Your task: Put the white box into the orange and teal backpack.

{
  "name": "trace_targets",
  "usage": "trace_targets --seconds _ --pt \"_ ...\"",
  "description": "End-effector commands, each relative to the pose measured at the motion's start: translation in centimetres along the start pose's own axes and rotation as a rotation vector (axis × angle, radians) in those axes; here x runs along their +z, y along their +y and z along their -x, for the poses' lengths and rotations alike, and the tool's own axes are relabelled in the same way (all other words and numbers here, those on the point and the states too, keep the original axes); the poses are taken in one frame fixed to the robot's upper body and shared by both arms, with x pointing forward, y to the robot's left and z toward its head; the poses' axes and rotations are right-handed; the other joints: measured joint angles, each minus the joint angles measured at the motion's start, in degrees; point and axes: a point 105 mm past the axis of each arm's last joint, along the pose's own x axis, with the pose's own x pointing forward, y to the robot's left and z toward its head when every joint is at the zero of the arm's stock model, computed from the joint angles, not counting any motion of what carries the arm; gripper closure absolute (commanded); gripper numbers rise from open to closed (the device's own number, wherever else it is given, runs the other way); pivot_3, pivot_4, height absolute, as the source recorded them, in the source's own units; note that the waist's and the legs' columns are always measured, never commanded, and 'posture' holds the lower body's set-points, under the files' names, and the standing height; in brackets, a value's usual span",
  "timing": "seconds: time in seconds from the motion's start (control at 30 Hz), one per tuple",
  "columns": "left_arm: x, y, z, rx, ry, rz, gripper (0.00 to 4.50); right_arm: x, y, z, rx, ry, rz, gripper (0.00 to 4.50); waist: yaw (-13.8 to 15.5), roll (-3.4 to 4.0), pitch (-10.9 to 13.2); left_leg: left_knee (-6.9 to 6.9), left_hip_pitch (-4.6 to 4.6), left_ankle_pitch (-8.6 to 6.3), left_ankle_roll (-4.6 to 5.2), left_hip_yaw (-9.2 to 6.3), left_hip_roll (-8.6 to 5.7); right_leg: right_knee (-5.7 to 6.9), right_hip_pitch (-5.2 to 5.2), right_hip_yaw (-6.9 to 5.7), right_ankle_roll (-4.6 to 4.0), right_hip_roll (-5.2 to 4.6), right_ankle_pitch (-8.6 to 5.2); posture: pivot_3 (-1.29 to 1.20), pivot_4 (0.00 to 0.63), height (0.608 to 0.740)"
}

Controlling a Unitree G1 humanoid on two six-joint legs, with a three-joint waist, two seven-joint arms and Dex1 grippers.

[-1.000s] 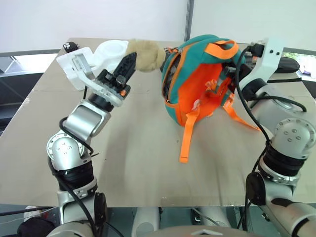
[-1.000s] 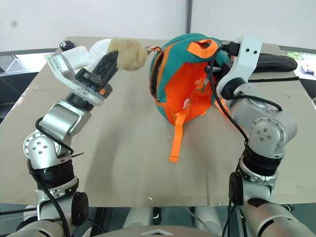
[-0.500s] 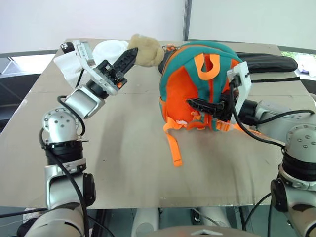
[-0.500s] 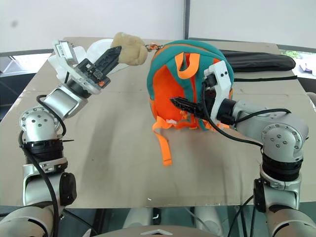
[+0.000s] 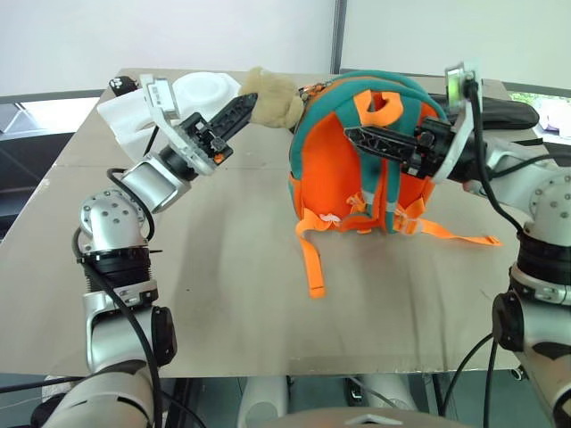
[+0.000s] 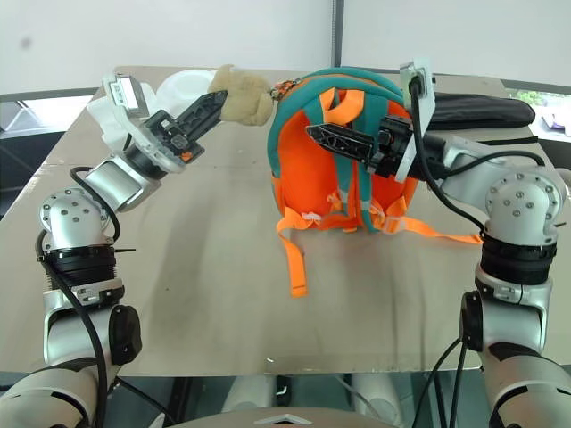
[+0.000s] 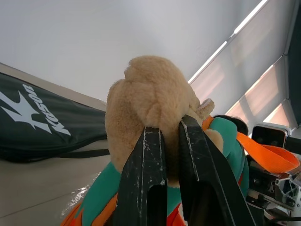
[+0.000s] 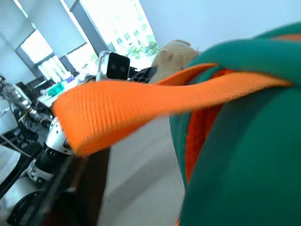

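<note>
Your orange and teal backpack (image 5: 357, 169) stands upright near the middle of the tabletop (image 5: 223, 294), strap side facing you, with its orange straps (image 5: 312, 263) trailing onto the surface toward the near edge and off to your right.

Left claw (image 5: 245, 104): closed on the beige plush charm (image 5: 272, 96), which hangs at the backpack's upper left. In the left wrist view the two black fingers (image 7: 146, 179) pinch the plush charm between them, nearly touching each other. The charm is lifted off the tabletop and held out to the left of the bag's top.

Right claw (image 6: 314, 134): it reaches in from your right, pointing leftward across the upper strap side of the backpack, right by the orange top loop (image 5: 382, 109). The head views show the black fingers edge-on against the fabric, and the right wrist view shows an orange strap (image 8: 155, 101) crossing close in front. You cannot tell whether this claw is open or closed, nor whether it holds the strap.

White box: you cannot make it out in these views, so its place stays unrecorded.

Behind the left arm, at the far left of the tabletop, sits a white styrofoam tray (image 5: 201, 89). A flat black racket cover (image 5: 513, 111) lies at the far right, behind the right arm.
</note>
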Motion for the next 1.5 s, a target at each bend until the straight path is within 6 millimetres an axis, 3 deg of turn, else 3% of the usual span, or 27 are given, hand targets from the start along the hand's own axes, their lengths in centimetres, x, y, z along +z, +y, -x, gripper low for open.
trace_targets --seconds 0.03,0.17,0.53,0.73,0.87,1.13,1.3,1.37,1.43,1.5 --pt "1.6 -1.7 -0.4 -0.059 -0.032 -0.054 4.5 0.6 0.9 -0.8 0.043 0.0 0.055 2.65 0.0 0.0 0.0 0.0 0.0 0.0 0.0 -0.02 0.01 0.0 0.0 -0.01 0.0 0.01 0.0 0.0 0.15 0.74" --pt "1.7 -2.0 -0.3 -0.065 -0.034 -0.06 4.5 0.7 0.5 -1.2 0.012 -0.029 0.072 4.45 0.0 0.0 0.0 -0.01 -0.02 0.0 0.0 0.01 0.01 -0.01 -0.02 0.01 0.0 0.0 0.0 0.0 0.15 0.74" --pt "3.2 -1.4 3.0 0.045 -0.149 -0.038 4.5 2.6 -0.8 0.1 -0.185 -0.25 0.069 4.45 -0.1 0.0 0.0 -0.01 -0.02 0.0 -0.01 0.02 0.03 0.02 -0.03 0.01 0.0 -0.02 0.0 0.0 0.15 0.74" --pt "1.9 0.9 6.0 0.2 -0.146 -0.023 4.5 2.5 -0.7 0.5 -0.238 -0.316 0.031 4.45 -0.1 0.0 0.0 -0.02 0.0 0.0 -0.01 0.04 0.02 0.03 -0.03 0.01 0.0 -0.04 0.0 0.0 0.15 0.74" --pt "0.0 2.7 7.9 0.322 -0.115 0.01 4.5 2.6 -1.0 0.9 -0.279 -0.343 0.018 4.45 0.0 0.0 0.0 0.0 -0.01 0.0 -0.01 0.04 0.02 0.04 -0.03 -0.01 0.0 -0.07 0.0 0.0 0.15 0.74" --pt "-8.7 8.0 10.7 0.711 0.176 0.02 4.5 4.5 -1.6 2.5 -0.374 -0.448 0.031 4.45 0.2 -0.02 0.0 0.0 0.01 0.0 -0.01 0.03 0.0 0.06 -0.02 -0.01 -0.01 -0.08 0.01 0.0 0.15 0.74" --pt "-10.8 9.2 9.5 0.748 0.243 -0.035 4.5 5.2 -1.5 3.6 -0.409 -0.485 0.041 4.45 0.3 -0.01 0.0 0.02 0.0 0.0 -0.01 0.04 -0.02 0.05 -0.01 -0.01 -0.01 -0.09 0.01 0.0 0.15 0.74" --pt "-10.6 8.9 7.8 0.696 0.231 -0.114 4.5 4.7 -1.1 3.9 -0.405 -0.45 0.078 4.45 0.4 -0.02 0.0 0.01 0.0 0.0 -0.01 0.03 -0.02 0.05 -0.01 -0.02 -0.01 -0.08 0.01 0.0 0.15 0.74" --pt "-9.0 7.4 5.6 0.575 0.11 -0.145 4.5 2.3 -0.7 3.7 -0.42 -0.268 0.221 4.45 1.1 -0.02 0.0 0.01 -0.04 0.0 0.0 0.03 -0.04 0.01 0.0 -0.03 -0.01 -0.1 0.01 0.0 0.15 0.74" --pt "-7.7 6.1 4.7 0.486 0.04 -0.167 4.5 -1.0 -0.6 3.8 -0.399 -0.066 0.326 4.45 1.5 -0.02 0.0 0.01 -0.11 -0.01 0.0 0.07 -0.07 -0.11 -0.01 -0.03 0.0 -0.15 0.0 0.0 0.15 0.74"
